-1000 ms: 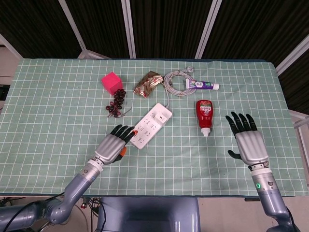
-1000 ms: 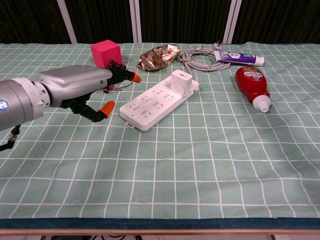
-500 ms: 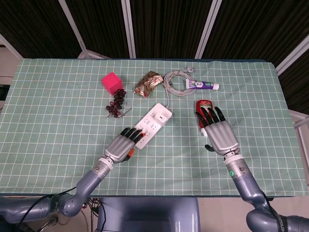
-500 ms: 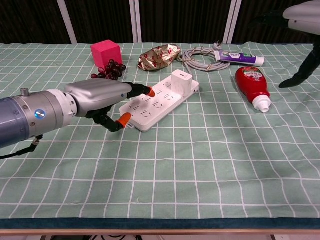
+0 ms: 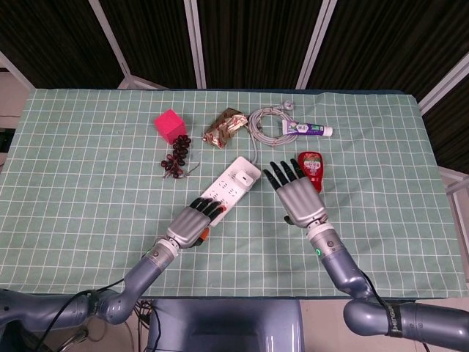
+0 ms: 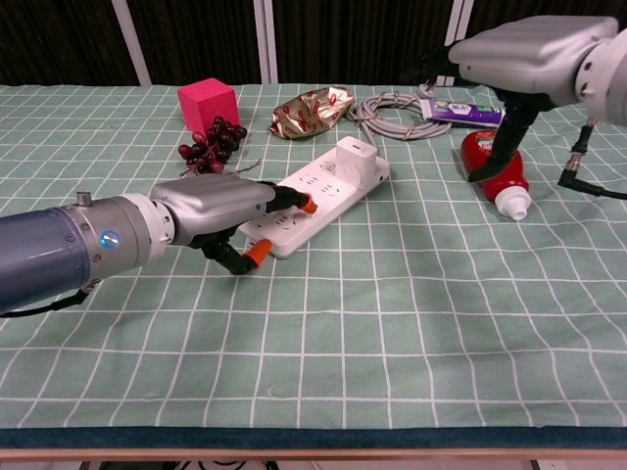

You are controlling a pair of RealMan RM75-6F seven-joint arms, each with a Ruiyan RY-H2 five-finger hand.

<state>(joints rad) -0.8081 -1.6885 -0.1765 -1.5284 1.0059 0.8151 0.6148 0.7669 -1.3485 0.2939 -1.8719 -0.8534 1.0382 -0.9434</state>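
**Both hands at the power strip, nothing held**

Left hand low over the near end of the white power strip, fingers stretched forward and lying across its near corner; thumb tucked below, beside the strip's near edge (contact with the top face likely, not certain from either view). No grasp: fingers only slightly apart, the strip's near end between them and the thumb.

Right hand raised above the cloth, palm down, fingers spread and straight, empty. Positioned between the power strip and the red ketchup bottle, just beside the bottle.

Power strip lying diagonally near the middle of the green checked tablecloth, a white plug block seated at its far end. Far side of table: grey coiled cable, toothpaste tube, crumpled gold foil wrapper, pink cube, and a bunch of dark grapes just in front of the cube.
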